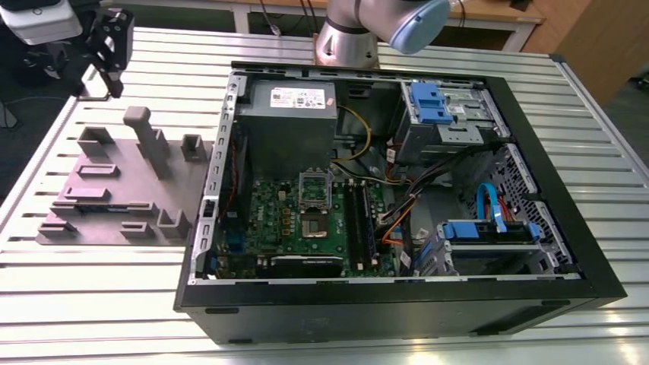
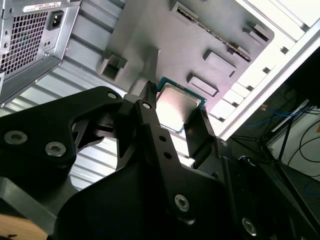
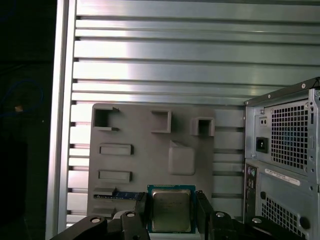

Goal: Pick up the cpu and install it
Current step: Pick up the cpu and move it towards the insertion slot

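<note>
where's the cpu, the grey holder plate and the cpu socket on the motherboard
cpu (image 3: 171, 216), first wrist view, middle of its metal top
grey holder plate (image 1: 121, 182), exterior view, bare flat surface
socket (image 1: 315, 225), exterior view, its dark centre

Robotics lab: slotted alu bench (image 1: 102, 289), open PC case (image 1: 406, 308), arm base (image 1: 345, 42).

Small flat square cpu (image 3: 171, 216) with a silvery-grey metal top and green rim
Clamped by two opposite edges in the black gripper (image 3: 171, 209), its metal top showing in both wrist views.
</note>
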### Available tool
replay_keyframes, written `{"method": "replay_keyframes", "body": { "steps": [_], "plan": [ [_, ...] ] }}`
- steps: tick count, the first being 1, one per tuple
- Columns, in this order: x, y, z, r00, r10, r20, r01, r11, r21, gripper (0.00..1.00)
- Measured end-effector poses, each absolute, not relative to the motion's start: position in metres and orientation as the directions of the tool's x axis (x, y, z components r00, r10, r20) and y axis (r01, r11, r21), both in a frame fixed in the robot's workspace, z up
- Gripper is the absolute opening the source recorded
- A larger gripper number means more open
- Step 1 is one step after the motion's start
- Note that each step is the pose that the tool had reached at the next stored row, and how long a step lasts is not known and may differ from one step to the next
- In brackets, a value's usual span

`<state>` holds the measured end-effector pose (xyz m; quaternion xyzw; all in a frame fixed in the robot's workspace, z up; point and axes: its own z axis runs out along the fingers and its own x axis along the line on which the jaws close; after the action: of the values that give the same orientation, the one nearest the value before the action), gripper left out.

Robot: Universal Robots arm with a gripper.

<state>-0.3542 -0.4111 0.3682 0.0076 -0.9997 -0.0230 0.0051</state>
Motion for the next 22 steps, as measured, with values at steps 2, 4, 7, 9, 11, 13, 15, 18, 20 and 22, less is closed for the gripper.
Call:
{"method": "replay_keyframes", "body": {
  "steps": [2, 4, 7, 9, 11, 13, 15, 18, 20, 22],
  "plan": [
    [-0.352, -0.411, 0.368, -1.000, -0.016, 0.010, -0.015, 0.999, 0.046, 0.47],
    [-0.350, -0.411, 0.368, -1.000, -0.016, 0.010, -0.015, 0.999, 0.046, 0.47],
    [-0.347, -0.411, 0.368, -1.000, -0.016, 0.010, -0.015, 0.999, 0.046, 0.47],
    [-0.345, -0.411, 0.368, -1.000, -0.016, 0.010, -0.015, 0.999, 0.046, 0.47],
    [-0.344, -0.411, 0.368, -1.000, -0.016, 0.010, -0.015, 0.999, 0.046, 0.47],
    [-0.341, -0.411, 0.368, -1.000, -0.016, 0.010, -0.015, 0.999, 0.046, 0.47],
    [-0.339, -0.411, 0.368, -1.000, -0.016, 0.010, -0.015, 0.999, 0.046, 0.47],
    [-0.336, -0.411, 0.368, -1.000, -0.016, 0.010, -0.015, 0.999, 0.046, 0.47],
    [-0.335, -0.411, 0.368, -1.000, -0.016, 0.010, -0.015, 0.999, 0.046, 0.47],
    [-0.333, -0.411, 0.368, -1.000, -0.016, 0.010, -0.015, 0.999, 0.046, 0.47]
  ]
}}
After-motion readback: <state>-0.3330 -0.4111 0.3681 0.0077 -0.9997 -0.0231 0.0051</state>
